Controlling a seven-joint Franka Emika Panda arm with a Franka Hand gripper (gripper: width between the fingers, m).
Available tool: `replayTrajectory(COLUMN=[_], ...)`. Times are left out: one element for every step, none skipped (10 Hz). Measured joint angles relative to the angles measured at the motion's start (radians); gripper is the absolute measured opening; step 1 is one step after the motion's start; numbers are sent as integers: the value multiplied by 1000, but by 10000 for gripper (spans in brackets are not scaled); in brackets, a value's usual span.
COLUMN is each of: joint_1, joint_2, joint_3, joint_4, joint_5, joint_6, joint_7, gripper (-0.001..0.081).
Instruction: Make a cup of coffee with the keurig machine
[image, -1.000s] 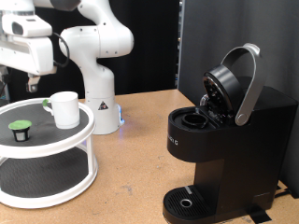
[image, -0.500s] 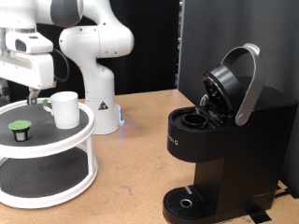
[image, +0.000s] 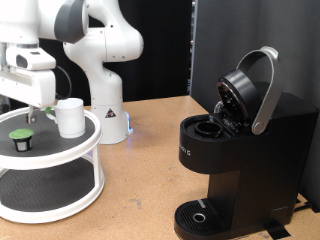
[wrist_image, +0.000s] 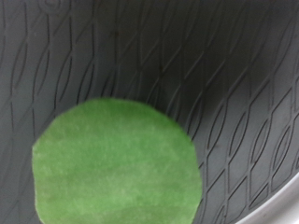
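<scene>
Jaws fully open, just above pod (image: 20, 137), beside cup (image: 69, 116).

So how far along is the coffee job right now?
Done: the keurig machine has its lid up, its chamber with no pod in it. In hand: the gripper hangs just above the green-topped pod on the white tiered stand; the wrist view is filled by that pod. Left: the pod isn't gripped, and the cup sits on the stand, not under the spout.
</scene>
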Motion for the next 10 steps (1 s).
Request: replayTrajectory(joint_1=[-6, -11, -15, -18, -19, -19, -19, -18, -17, -16], joint_2=[19, 40, 63, 85, 105, 121, 131, 136, 136, 136], joint_3=[-3, -5, -5, -5, -5, -5, -5, -5, -5, -5], joint_4=[-4, -5, -6, -6, -6, -6, -6, -8, -12, -19], joint_5=[-4, -6, -7, -7, -7, -7, -7, -2, 4, 9], joint_6=[28, 53, 77, 97, 113, 123, 128, 129, 129, 129], joint_7=[4, 5, 6, 6, 6, 6, 6, 0, -8, -15], gripper=[806, 806, 806, 806, 806, 806, 806, 806, 806, 806])
